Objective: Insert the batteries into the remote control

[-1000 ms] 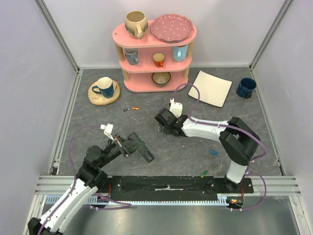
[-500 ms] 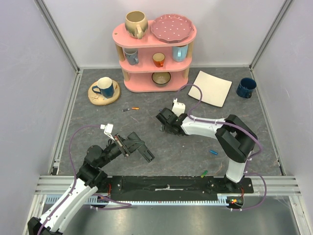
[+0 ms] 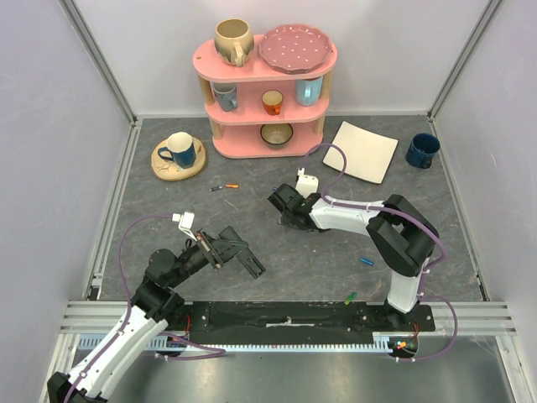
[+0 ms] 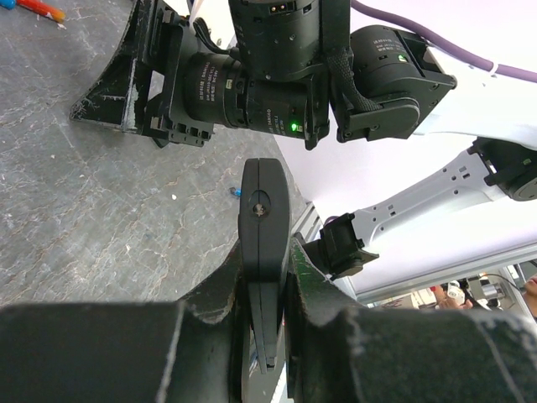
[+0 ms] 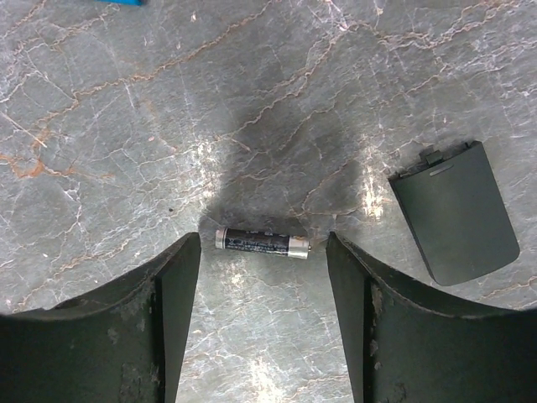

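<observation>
Right pincer (image 5: pixel 262 252) low, spread wide astride dark slim cylindrical battery (image 5: pixel 262 243); left pincer (image 4: pixel 264 281) clamps slim black plastic remote (image 4: pixel 263 210)

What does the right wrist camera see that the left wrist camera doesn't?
Right wrist only: a dark battery lying between the tips of the open right gripper, and a loose dark cover beside it. Left wrist only: the remote clamped edge-on in the left gripper, the right arm beyond. Both: the grey marbled table.
</observation>
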Controlling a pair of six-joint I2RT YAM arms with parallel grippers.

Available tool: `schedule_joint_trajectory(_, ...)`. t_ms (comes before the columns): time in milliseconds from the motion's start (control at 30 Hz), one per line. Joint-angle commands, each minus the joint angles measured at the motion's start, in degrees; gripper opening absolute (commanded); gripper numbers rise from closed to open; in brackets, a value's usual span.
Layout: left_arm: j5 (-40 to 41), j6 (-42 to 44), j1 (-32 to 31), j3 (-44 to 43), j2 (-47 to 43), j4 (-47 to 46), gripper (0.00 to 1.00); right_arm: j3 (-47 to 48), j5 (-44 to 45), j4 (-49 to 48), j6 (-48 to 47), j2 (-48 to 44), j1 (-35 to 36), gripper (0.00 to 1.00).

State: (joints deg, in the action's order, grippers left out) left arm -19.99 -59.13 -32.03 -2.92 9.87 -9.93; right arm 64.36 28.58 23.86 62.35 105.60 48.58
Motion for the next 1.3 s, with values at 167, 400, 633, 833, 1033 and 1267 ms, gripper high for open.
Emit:
schedule_joint_trajectory(167,-0.6,-1.8,-0.2,2.9,-0.2,-2.4,0.02,1.6,1.5,1.5,0.6,2.5,-0.4,0.68)
schedule_joint_trajectory(400,-0.8,-1.9,-0.2,2.9,-0.2,-2.4,0.02,0.6,1.3,2.1,0.6,2.4,-0.2,0.64)
schedule_joint_trajectory(633,-0.7,-1.8,-0.2,2.9,0.3,-2.9,0.02,-0.3,1.3,2.4,0.6,1.9,0.2,0.6)
schedule_joint_trajectory(833,-0.7,-1.8,-0.2,2.9,0.4,-2.9,0.02,-1.2,1.5,2.4,-1.0,0.5,0.4,0.5)
schedule_joint_trajectory(1033,-0.7,-1.8,-0.2,2.9,0.5,-3.0,0.02,-2.0,2.3,2.9,-3.3,-1.7,0.4,0.48)
schedule_joint_trajectory(1267,-0.8,-1.9,-0.2,2.9,1.2,-3.9,0.02,-3.0,1.9,3.2,-4.3,-2.2,0.3,0.46)
